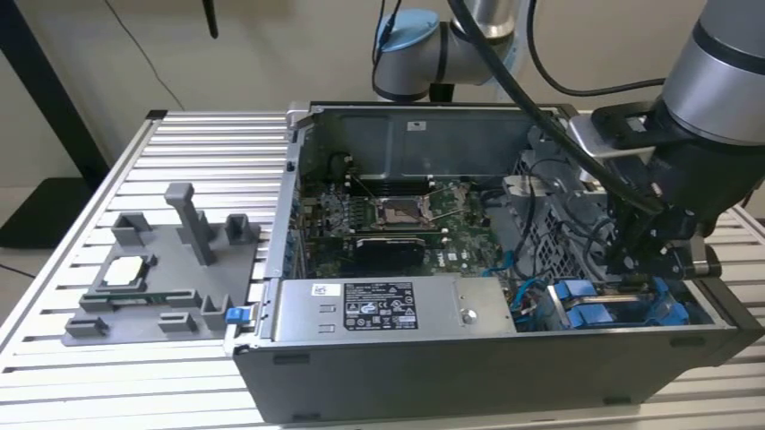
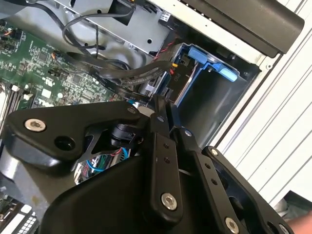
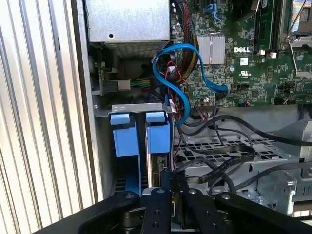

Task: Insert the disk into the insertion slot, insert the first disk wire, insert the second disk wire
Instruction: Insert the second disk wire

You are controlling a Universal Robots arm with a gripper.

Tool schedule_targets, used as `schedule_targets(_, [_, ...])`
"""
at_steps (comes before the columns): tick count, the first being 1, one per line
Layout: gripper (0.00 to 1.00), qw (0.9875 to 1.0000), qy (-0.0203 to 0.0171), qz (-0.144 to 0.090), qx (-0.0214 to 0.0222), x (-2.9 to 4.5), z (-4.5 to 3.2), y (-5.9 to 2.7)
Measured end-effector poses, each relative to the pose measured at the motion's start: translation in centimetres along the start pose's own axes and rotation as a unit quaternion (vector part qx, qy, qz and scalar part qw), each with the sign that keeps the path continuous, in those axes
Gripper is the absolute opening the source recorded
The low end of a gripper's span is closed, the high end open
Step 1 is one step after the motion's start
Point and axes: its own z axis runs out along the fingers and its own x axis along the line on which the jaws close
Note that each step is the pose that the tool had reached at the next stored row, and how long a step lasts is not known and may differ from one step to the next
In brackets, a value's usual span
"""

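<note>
The disk (image 3: 159,168) stands on edge in the insertion slot (image 3: 120,181), in the case corner at the exterior view's right. Its blue carrier tabs (image 3: 158,135) and a neighbouring blue carrier (image 3: 126,139) stick up beside it. My gripper (image 3: 176,187) hangs right over the disk's end, fingers pressed close together on a black disk wire connector. In the second wrist view, the gripper (image 2: 160,105) tips sit among black wires (image 2: 139,78), just short of the disk's connector end (image 2: 179,73) and its blue carrier (image 2: 209,61). In the exterior view, the gripper (image 1: 648,273) reaches down above the blue carriers (image 1: 588,309).
A grey power supply box (image 1: 382,309) with a sticker fills the case front. The motherboard (image 1: 395,215) lies behind it. A blue data cable (image 3: 168,73) loops near the slot, and black wires cross a silver perforated cage (image 3: 219,146). A grey fixture (image 1: 167,269) stands on the slatted table.
</note>
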Motion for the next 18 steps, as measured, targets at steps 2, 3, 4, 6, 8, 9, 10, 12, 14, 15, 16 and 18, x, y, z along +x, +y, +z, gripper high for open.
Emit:
schedule_targets(2, [0.00, 1.0000, 0.0000, 0.000, 0.0000, 0.00, 0.00, 0.00])
schedule_targets(3, [0.00, 1.0000, 0.0001, 0.000, 0.0000, 0.00, 0.00, 0.00])
schedule_targets(4, [0.00, 1.0000, 0.0003, 0.000, 0.0000, 0.01, 0.00, 0.00])
schedule_targets(6, [0.00, 1.0000, 0.0005, 0.000, 0.0000, 0.03, 0.05, 0.01])
schedule_targets(8, [0.00, 1.0000, 0.0008, 0.000, 0.0007, 0.04, 0.15, 0.02])
schedule_targets(9, [0.00, 1.0000, 0.0009, 0.000, 0.0017, 0.06, 0.25, 0.03])
schedule_targets(10, [0.00, 1.0000, 0.0008, 0.000, 0.0029, 0.07, 0.36, 0.06])
schedule_targets(12, [0.00, 1.0000, 0.0007, -0.001, 0.0054, 0.10, 0.59, 0.08])
schedule_targets(14, [0.00, 1.0000, 0.0006, -0.001, 0.0075, 0.12, 0.80, 0.11])
schedule_targets(15, [0.00, 1.0000, 0.0006, -0.001, 0.0085, 0.13, 0.90, 0.13])
schedule_targets(16, [0.00, 1.0000, 0.0006, -0.001, 0.0096, 0.14, 1.00, 0.14])
schedule_targets(18, [0.00, 0.9999, 0.0004, -0.001, 0.0122, 0.17, 1.19, 0.17])
